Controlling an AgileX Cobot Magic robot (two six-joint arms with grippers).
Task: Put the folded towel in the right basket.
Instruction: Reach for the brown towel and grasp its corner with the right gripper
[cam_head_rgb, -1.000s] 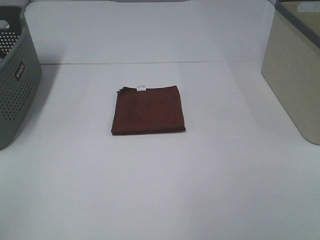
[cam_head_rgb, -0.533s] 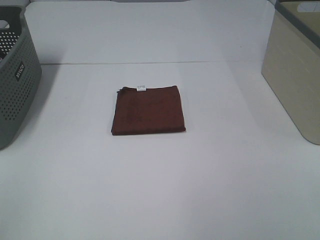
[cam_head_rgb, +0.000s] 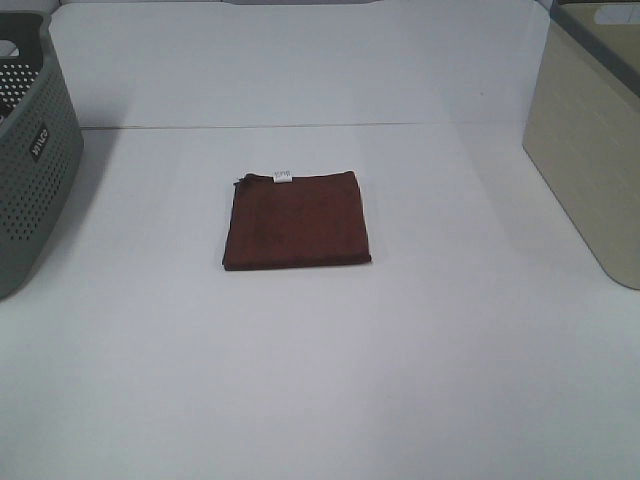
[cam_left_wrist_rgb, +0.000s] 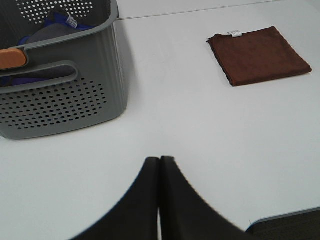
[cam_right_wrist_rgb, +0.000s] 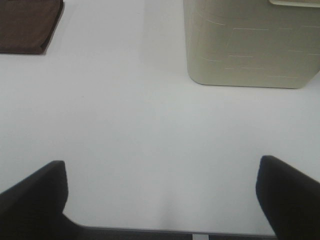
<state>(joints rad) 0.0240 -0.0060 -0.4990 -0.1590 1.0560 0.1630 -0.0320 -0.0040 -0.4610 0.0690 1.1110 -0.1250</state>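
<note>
- Left gripper (cam_left_wrist_rgb: 159, 165): black jaws pressed together, tips meeting, nothing held. On my left wrist feed it hangs over bare worktop.
- Right gripper (cam_right_wrist_rgb: 161, 175): black jaws spread wide apart, nothing between them. On my right wrist feed there is only bare worktop under the gap.
- Worktop (cam_head_rgb: 320, 380): plain white. It fills the lower half of my high camera frame and runs back to a faint seam across the upper third.
- Folded towel (cam_head_rgb: 296, 220): a dark reddish-brown square lying flat on the worktop, a little left of the frame's centre. It is neatly squared. It lies well apart from both baskets and outside them.
- White tag (cam_head_rgb: 283, 177): small, on the towel's far edge.
- Grey perforated basket (cam_head_rgb: 30, 170): against the left edge of the frame, from upper left down to mid-height. It has a small label on the wall facing me. My left wrist feed shows blue cloth (cam_left_wrist_rgb: 60, 22) inside it.
- Right basket (cam_head_rgb: 585, 170): against the right edge of the frame, from upper right down to mid-height. It has solid beige walls, rounded corners and a darker grey rim. I cannot see into it.
</note>
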